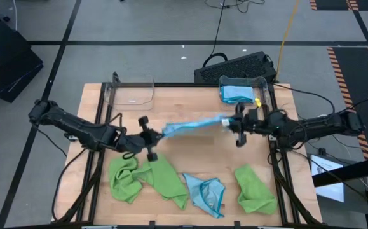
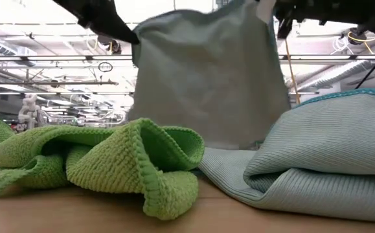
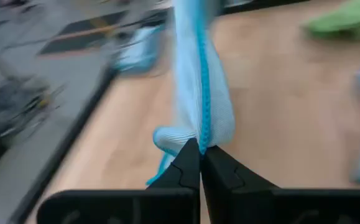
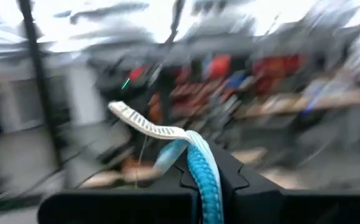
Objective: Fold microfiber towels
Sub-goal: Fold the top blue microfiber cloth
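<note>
Green towel point(image 2: 103, 165) and a folded blue one point(image 2: 317, 162) lie nearest the low camera, with a blue towel point(image 2: 206, 77) hanging stretched behind them.
Both grippers pinch that hanging towel point(image 1: 193, 125) above mid-table: the left gripper point(image 1: 153, 135) is clamped tight on its left corner, fingers point(image 3: 189, 168) pressed together over the teal edging, and the right gripper point(image 1: 233, 123) is closed on its right corner, the edge point(image 4: 195, 162) curling out between its fingers. Along the near edge of the table point(image 1: 190, 95) lie a rumpled green towel point(image 1: 149, 180) at left, a crumpled blue towel point(image 1: 206, 193) in the middle, and a folded green towel point(image 1: 255, 189) at right. At far right a clear bin point(image 1: 263, 89) holds a folded blue towel point(image 1: 234, 94); a second bin point(image 1: 131, 91) stands at far left.
</note>
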